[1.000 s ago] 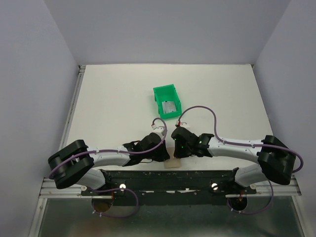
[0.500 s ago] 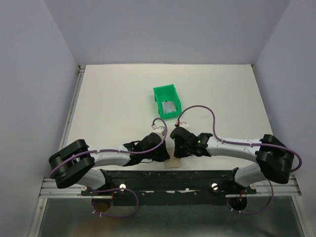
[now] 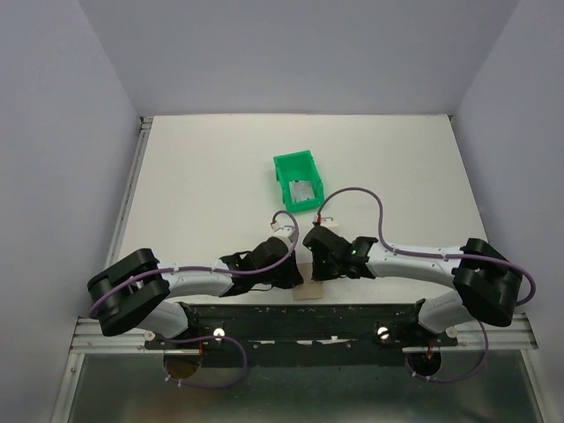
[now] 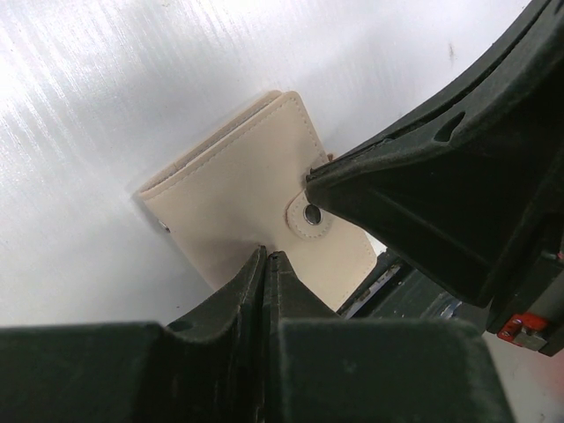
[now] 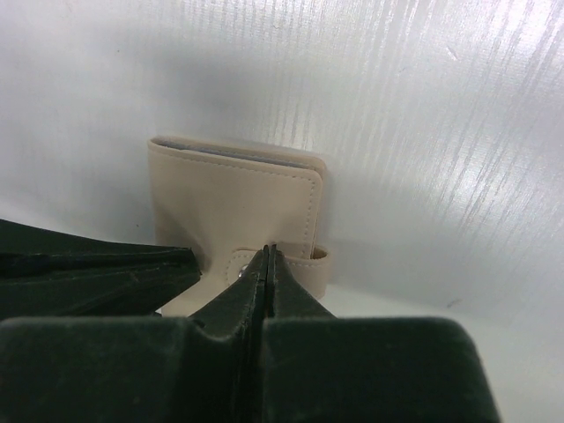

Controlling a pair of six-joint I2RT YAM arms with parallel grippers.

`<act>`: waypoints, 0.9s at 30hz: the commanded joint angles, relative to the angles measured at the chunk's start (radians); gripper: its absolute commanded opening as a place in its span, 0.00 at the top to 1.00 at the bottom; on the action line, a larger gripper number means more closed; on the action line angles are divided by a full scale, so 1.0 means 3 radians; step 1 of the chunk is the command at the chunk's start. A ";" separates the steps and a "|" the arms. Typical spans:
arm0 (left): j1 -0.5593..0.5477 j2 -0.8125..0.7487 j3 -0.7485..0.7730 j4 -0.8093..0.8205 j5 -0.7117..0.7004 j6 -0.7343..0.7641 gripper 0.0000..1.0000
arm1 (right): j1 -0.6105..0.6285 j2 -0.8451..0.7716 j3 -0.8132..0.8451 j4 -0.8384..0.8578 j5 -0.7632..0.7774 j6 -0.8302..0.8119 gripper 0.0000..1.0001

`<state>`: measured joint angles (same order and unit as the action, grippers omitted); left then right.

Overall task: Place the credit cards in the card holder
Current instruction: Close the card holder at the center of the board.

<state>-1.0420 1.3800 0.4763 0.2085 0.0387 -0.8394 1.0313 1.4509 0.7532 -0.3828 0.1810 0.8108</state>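
The card holder [image 3: 308, 294] is a tan wallet lying closed at the near edge of the table, its snap strap fastened. It shows in the left wrist view [image 4: 238, 194] and the right wrist view [image 5: 233, 203]. My left gripper [image 3: 295, 278] is shut, its tips [image 4: 264, 256] resting on the wallet's cover. My right gripper [image 3: 315, 275] is shut, its tips [image 5: 267, 251] at the strap beside the snap; nothing shows between the jaws. A silver-grey credit card [image 3: 302, 193] lies in the green bin.
The green plastic bin [image 3: 286, 164] stands mid-table, beyond both grippers. The dark base rail [image 3: 300, 315] runs just in front of the wallet at the table's near edge. The two grippers sit tip to tip over the wallet.
My right gripper has edged slightly left toward the wallet. The left arm and the wallet have not visibly moved.
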 commanded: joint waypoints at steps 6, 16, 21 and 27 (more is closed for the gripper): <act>-0.0014 0.0058 0.0013 0.0031 0.0009 0.0001 0.87 | -0.0002 -0.0132 -0.0082 -0.0079 0.0296 0.0063 0.93; -0.0009 0.0063 0.0038 0.0021 0.0009 0.0001 0.87 | 0.0009 -0.0465 -0.0031 0.0090 0.0348 -0.0038 0.91; -0.0014 0.0074 0.0044 0.0021 0.0014 0.0001 0.87 | 0.0009 -0.0414 -0.0051 0.0085 -0.0010 -0.0115 0.91; -0.0014 0.0074 0.0038 0.0021 0.0019 0.0001 0.87 | 0.0003 -0.0485 -0.0235 0.0090 -0.0184 -0.0024 0.88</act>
<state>-1.0420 1.3880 0.4767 0.2176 0.0387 -0.8394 1.0321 1.3216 0.7269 -0.3588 0.1806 0.7956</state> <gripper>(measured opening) 0.134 0.098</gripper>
